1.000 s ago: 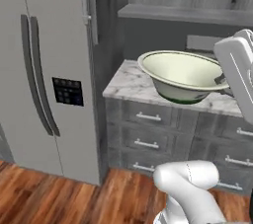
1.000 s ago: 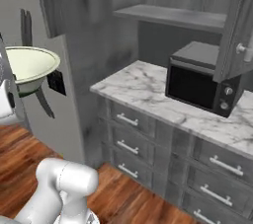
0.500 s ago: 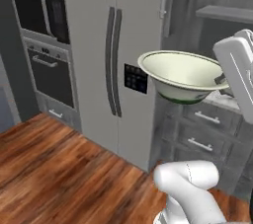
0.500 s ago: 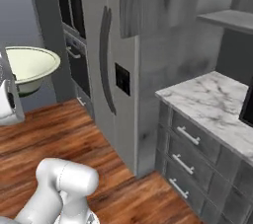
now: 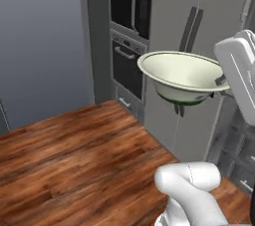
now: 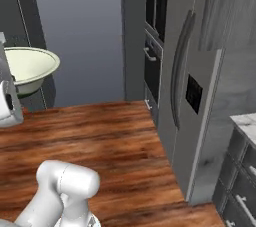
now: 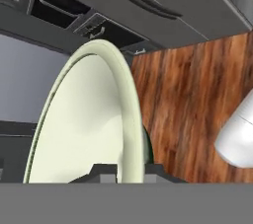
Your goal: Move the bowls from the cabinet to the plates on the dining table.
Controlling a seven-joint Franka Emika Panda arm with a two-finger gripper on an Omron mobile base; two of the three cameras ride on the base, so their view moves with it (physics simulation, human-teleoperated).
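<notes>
The fingers (image 7: 129, 171) stay clamped on the rim of the bowl (image 5: 180, 76) while the base has turned from the worktop toward the oven (image 5: 128, 46), probably heading to the dining table.

Cream-white bowl (image 5: 182, 74) with a dark green band low on its outside, right of centre; reddish-brown wood-grain floor (image 5: 74, 165) below; grey fridge (image 6: 200, 96); black oven (image 5: 130, 31).

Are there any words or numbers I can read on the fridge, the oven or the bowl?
None can be read.
Fridge: its dark dispenser panel bears no legible text.
Oven: no label visible.
Bowl, held in the tool: plain cream with a green band, no writing.
</notes>
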